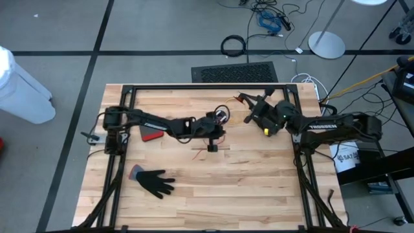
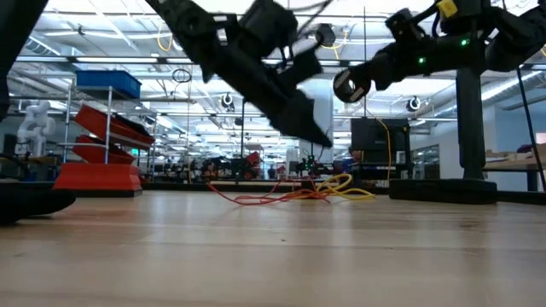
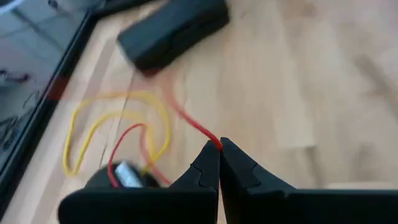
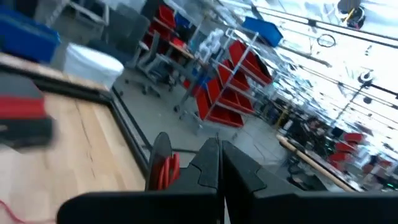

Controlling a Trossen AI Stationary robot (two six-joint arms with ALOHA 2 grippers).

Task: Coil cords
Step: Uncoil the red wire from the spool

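Black glove (image 1: 154, 182) is seen flat on the bench (image 1: 246, 188), front left. A red-and-black flat item (image 1: 151, 134) lies beside the left arm near the bench's left side.

Left gripper (image 1: 212, 146) is held over mid-bench; its fingers (image 3: 208, 165) are clenched, tips pressed together, with a red cord (image 3: 196, 127) running right up to the tips. Whether the cord is actually pinched cannot be told. In the left wrist view a yellow cord (image 3: 118, 127) is looped loosely on the wood next to the red one, close to the frame rail. In the low view both are seen as 1 loose tangle (image 2: 294, 191) lying on the bench toward the back, uncoiled.

Right gripper (image 1: 247, 118) is raised off the bench at back centre-right, fingers (image 4: 214, 163) clenched, with a small dark and red thing showing at their tips.
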